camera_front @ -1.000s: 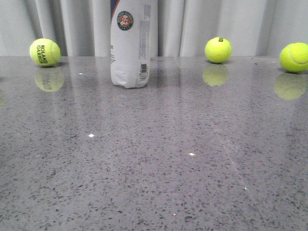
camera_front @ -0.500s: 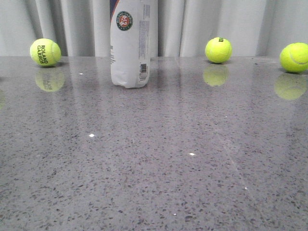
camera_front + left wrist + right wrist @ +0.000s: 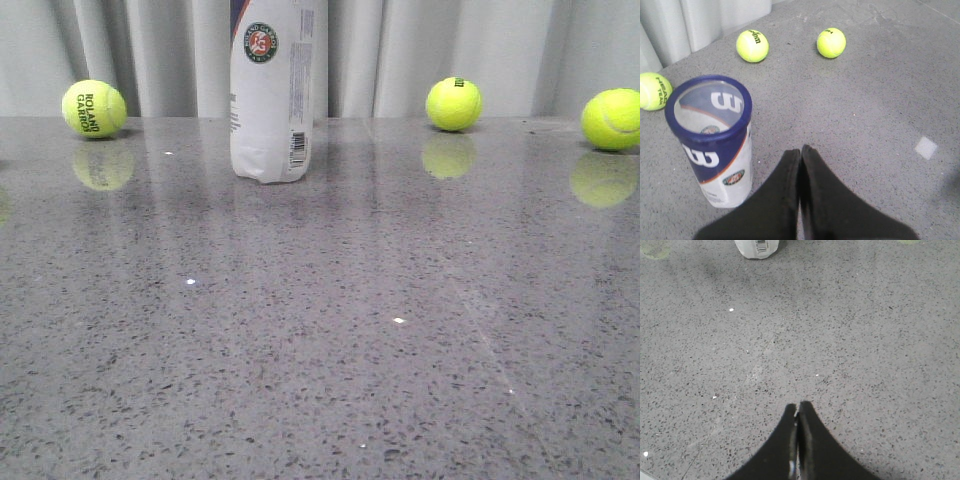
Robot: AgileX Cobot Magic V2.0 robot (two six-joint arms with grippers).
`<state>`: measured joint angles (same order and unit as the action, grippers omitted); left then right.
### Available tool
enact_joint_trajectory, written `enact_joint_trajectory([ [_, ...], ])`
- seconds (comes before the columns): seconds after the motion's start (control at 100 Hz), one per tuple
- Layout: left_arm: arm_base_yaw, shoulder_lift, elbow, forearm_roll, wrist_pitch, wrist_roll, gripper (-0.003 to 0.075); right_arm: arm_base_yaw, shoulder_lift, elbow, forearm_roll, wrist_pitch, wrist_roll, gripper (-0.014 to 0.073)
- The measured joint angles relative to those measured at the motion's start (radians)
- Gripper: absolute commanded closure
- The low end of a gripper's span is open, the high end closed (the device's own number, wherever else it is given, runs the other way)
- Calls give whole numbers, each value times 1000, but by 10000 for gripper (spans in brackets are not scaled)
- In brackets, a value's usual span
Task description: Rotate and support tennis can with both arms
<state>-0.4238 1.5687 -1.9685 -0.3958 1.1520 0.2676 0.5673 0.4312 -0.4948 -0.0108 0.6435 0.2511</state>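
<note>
The tennis can (image 3: 270, 95) stands upright at the back of the grey table, left of centre, with its round emblem and barcode facing me. In the left wrist view the tennis can (image 3: 715, 145) shows its navy end band with the white W uppermost. My left gripper (image 3: 800, 150) is shut and empty, above the table beside the can and apart from it. My right gripper (image 3: 798, 406) is shut and empty over bare table, far from the can's base (image 3: 757, 247). Neither gripper shows in the front view.
Three yellow-green tennis balls lie along the back edge by the grey curtain: one at the left (image 3: 93, 108), one right of centre (image 3: 453, 103), one at the far right (image 3: 611, 119). The left wrist view shows three balls behind the can, such as one (image 3: 752, 46).
</note>
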Motion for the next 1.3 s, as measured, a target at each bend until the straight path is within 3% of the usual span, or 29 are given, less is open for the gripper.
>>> enact_joint_trajectory([
  [0.47,0,-407,547,86,-209,-28,740,0,0,0,0,0,0,662],
  [0.85,0,-714,852,258,-318,-37,740,0,0,0,0,0,0,662],
  [1.11,2,-884,1118,290,-633,-55,740,0,0,0,0,0,0,662],
  [1.3,71,-975,1316,294,-859,-59,740,0,0,0,0,0,0,662],
])
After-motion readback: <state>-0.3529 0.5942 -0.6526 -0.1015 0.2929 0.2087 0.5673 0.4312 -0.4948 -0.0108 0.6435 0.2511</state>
